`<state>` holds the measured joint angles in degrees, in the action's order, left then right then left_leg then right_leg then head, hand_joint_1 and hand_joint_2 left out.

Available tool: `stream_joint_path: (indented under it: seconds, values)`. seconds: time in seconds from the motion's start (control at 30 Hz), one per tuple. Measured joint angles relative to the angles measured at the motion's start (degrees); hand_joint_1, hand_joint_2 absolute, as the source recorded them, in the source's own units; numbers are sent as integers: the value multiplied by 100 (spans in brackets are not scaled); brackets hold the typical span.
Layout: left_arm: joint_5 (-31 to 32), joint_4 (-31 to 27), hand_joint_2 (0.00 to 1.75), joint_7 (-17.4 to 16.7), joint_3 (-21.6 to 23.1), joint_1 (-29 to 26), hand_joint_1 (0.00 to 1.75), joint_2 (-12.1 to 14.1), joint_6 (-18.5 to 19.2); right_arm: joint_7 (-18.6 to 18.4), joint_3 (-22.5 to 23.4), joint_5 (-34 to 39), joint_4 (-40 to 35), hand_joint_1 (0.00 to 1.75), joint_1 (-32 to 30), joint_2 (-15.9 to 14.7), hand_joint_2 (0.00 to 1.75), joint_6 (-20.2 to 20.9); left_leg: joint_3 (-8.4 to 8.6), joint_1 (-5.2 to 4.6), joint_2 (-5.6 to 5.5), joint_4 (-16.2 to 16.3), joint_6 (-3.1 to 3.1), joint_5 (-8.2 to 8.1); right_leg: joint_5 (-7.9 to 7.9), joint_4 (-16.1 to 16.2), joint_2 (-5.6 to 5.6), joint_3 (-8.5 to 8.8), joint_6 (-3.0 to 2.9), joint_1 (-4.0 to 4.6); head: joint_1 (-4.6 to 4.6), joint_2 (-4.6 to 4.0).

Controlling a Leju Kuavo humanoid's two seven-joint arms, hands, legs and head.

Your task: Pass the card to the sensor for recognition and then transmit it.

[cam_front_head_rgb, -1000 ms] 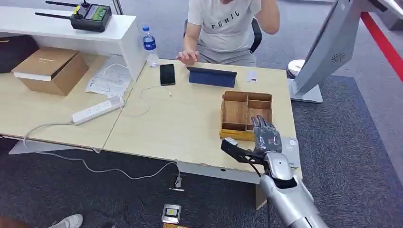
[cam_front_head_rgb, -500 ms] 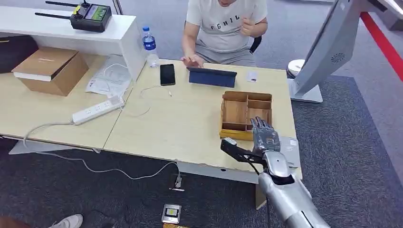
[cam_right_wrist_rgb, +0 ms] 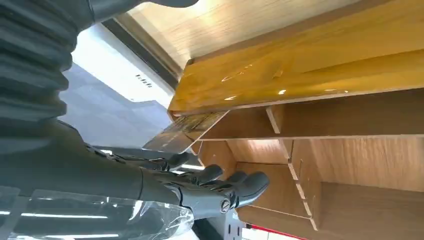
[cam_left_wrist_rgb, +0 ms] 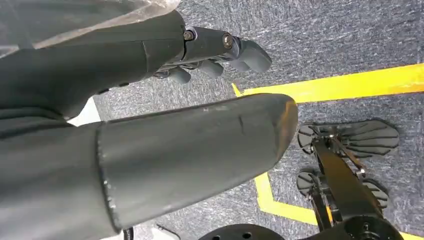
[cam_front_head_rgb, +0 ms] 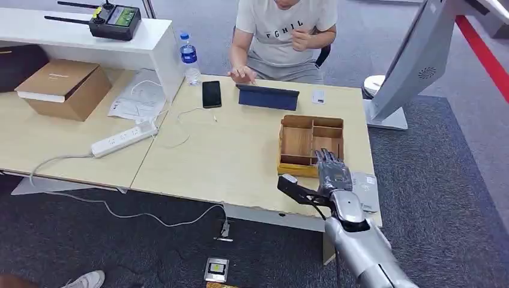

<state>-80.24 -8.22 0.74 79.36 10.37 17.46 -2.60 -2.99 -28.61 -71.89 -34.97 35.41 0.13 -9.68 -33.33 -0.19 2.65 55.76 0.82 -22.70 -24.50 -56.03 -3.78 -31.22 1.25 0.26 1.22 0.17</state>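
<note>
Step in hand: picking up the card. The right hand (cam_front_head_rgb: pixel 334 173) hovers at the near right corner of the wooden tray (cam_front_head_rgb: pixel 297 144) on the worktop (cam_front_head_rgb: pixel 240 162), fingers (cam_right_wrist_rgb: pixel 235 186) spread and holding nothing. The card (cam_right_wrist_rgb: pixel 182 131) leans in the tray's near compartment, long axis tilted, upper edge toward the hand. The next move likely calls for pinching that edge. The left hand (cam_left_wrist_rgb: pixel 150 100) hangs empty, fingers nearly straight, at 6 o'clock.
</note>
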Motion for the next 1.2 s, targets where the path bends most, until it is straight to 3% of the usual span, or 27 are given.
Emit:
stream_joint_path:
  seconds: [0.5, 1.2]
  values:
    - [-317, 0, 0, -293, 0, -19, 0, 0, -129, 2, 15, -435, 31, 0, 329, -103, 175, 87, 1, 0, 0, 1, -1, 1, 1, 0, 0, 0, 0, 0, 0, 0]
    - [-391, 0, 0, -380, -2, -21, 0, 11, -219, -251, 103, -560, 24, 0, 389, -297, 175, 267, 0, 0, 1, 1, -1, 1, 1, 0, 0, -2, -1, 0, 0, 0]
